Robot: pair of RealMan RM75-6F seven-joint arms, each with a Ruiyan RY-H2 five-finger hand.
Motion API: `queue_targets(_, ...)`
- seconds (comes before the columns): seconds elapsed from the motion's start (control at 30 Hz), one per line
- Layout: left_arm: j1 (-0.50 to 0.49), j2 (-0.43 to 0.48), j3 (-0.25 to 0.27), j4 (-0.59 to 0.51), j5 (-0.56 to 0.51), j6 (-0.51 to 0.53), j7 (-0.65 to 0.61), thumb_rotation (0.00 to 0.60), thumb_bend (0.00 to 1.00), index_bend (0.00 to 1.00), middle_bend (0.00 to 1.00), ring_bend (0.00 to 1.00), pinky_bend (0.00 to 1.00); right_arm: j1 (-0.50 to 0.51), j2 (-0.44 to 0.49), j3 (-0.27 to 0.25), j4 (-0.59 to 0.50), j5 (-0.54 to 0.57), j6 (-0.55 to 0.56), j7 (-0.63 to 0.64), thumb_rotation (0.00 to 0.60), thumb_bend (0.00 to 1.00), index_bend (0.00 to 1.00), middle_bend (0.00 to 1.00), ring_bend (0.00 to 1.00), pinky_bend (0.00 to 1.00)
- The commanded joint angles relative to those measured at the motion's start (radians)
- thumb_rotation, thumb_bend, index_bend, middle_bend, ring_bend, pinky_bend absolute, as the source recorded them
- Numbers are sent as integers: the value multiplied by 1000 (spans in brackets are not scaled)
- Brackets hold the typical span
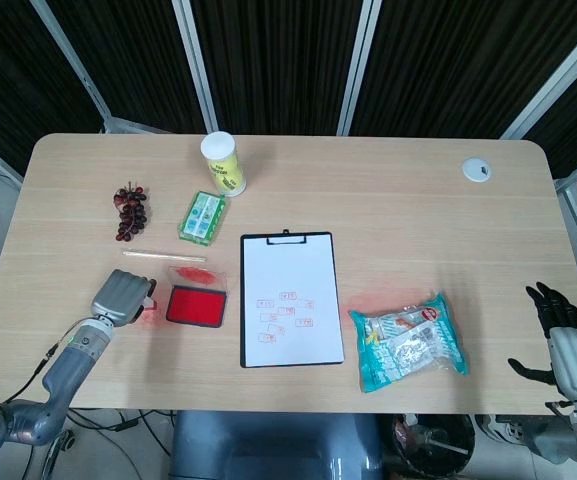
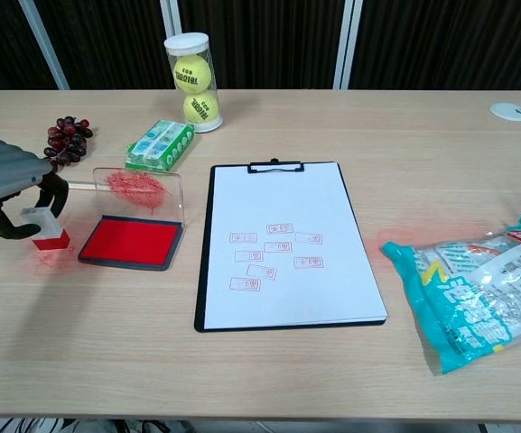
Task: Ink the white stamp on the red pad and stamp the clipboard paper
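Note:
The white stamp [image 2: 45, 227] with a red base stands on the table just left of the red ink pad [image 2: 134, 241] [image 1: 196, 305]. My left hand [image 2: 7, 180] [image 1: 120, 296] arches over the stamp, thumb and fingers closed on its sides. The pad's clear lid [image 2: 138, 189] stands open behind it, smeared red. The black clipboard [image 2: 283, 244] [image 1: 290, 300] lies in the middle, and its white paper carries several red stamp marks. My right hand [image 1: 568, 340] hangs over the table's front right corner with its fingers spread, holding nothing.
A tube of tennis balls [image 2: 192, 81], a green packet [image 2: 159, 144] and dark grapes [image 2: 66, 137] sit at the back left. A snack bag [image 2: 477, 293] lies right of the clipboard. A white disc [image 1: 477, 169] is at the far right corner. A thin stick [image 1: 163, 256] lies behind the pad.

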Motion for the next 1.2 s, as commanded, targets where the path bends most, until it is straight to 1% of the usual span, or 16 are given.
queue_targets(0.03, 1, 0, 0, 0, 0, 0, 0, 600, 371, 481, 514, 973, 1000, 0, 0, 0, 0, -1, 1, 0, 600, 197, 55, 0, 0, 140)
queue_targets(1.03, -2, 2, -4, -12, -16, -5, 38, 600, 373, 493, 525, 973, 1000, -1, 1, 0, 2, -3, 2, 11, 600, 197, 55, 0, 0, 140)
queue_targets(1.2, -3, 4, -5, -17, -16, -3, 39, 600, 389, 519, 556, 973, 1000, -1, 0, 1, 3, -3, 2, 12, 600, 197, 55, 0, 0, 140)
